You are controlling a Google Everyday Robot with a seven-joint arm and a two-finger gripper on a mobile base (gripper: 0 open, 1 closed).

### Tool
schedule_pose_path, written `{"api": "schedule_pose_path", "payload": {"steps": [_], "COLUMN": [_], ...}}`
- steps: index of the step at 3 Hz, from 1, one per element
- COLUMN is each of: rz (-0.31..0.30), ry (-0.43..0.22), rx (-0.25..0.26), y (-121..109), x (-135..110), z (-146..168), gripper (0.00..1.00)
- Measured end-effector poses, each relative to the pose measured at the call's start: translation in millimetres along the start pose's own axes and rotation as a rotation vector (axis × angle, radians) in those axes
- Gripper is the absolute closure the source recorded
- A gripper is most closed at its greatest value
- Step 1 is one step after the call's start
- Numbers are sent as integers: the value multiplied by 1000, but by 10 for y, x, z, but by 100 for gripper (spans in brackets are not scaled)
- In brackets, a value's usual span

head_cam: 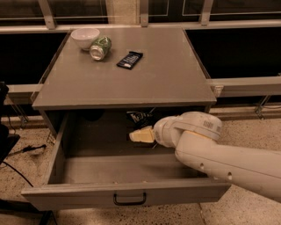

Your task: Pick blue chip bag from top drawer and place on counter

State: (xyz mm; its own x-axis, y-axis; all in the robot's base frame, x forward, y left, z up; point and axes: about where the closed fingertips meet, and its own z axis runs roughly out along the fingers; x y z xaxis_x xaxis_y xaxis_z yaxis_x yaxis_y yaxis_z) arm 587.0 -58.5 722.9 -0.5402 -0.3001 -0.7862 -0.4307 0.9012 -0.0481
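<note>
Robot test area in what appears to be an office building: a lone grey cabinet (175, 88) on speckled terrazzo floor (250, 132), dark glazed panels (74, 9) and metal railings (228, 25) behind, cables (24, 149) trailing left. The arm's tool (136, 136) sits inside the open top drawer (127, 193), toward its far side.

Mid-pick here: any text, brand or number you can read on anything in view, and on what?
Nothing is readable.
Chip bag: white lettering, blurred.
Wrapper: pale marks, blurred.
Can: label blurred.
Gripper, in the drawer near the bag: no text.
</note>
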Motion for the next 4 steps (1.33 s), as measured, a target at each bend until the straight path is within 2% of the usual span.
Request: {"api": "schedule_pose_path", "payload": {"steps": [4], "rz": [-1], "ry": [-8], "rx": [35], "y": [239], "x": [249], "z": [677], "gripper": [0]}}
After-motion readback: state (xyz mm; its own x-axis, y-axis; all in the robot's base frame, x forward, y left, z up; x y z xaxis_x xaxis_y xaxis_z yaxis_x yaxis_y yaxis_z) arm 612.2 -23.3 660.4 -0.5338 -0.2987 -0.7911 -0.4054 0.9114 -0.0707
